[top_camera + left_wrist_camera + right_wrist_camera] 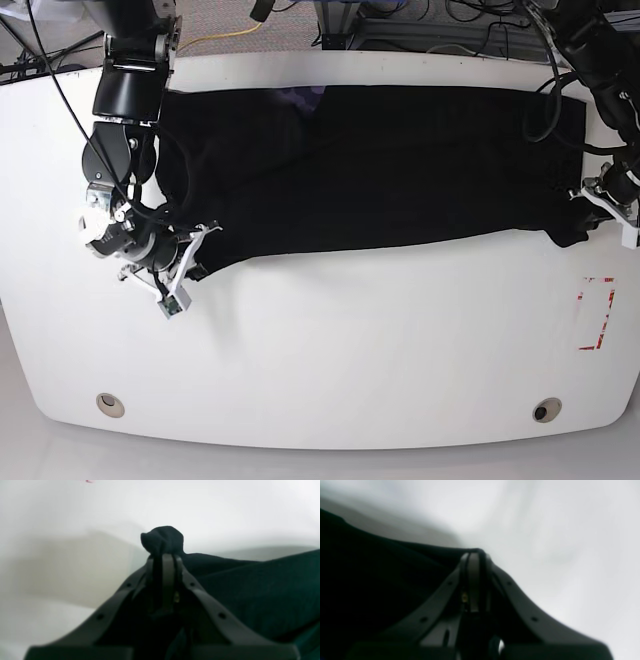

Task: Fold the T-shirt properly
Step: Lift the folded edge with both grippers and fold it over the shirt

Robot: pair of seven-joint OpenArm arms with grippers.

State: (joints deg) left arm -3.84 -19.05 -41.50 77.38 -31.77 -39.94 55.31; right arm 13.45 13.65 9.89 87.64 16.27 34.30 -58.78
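left pincer (163, 557) + right pincer (475, 555) clenched on t-shirt (380, 170) ends | shirt's long axis left-right on table (330, 340)

The T-shirt (380, 170) lies stretched sideways across the far half of the table (330, 370). The right gripper (190, 262) sits at its near corner on the base view's left, the left gripper (585, 205) at the opposite end. A marked rectangle (597, 313) lies on the table nearer than the left gripper.
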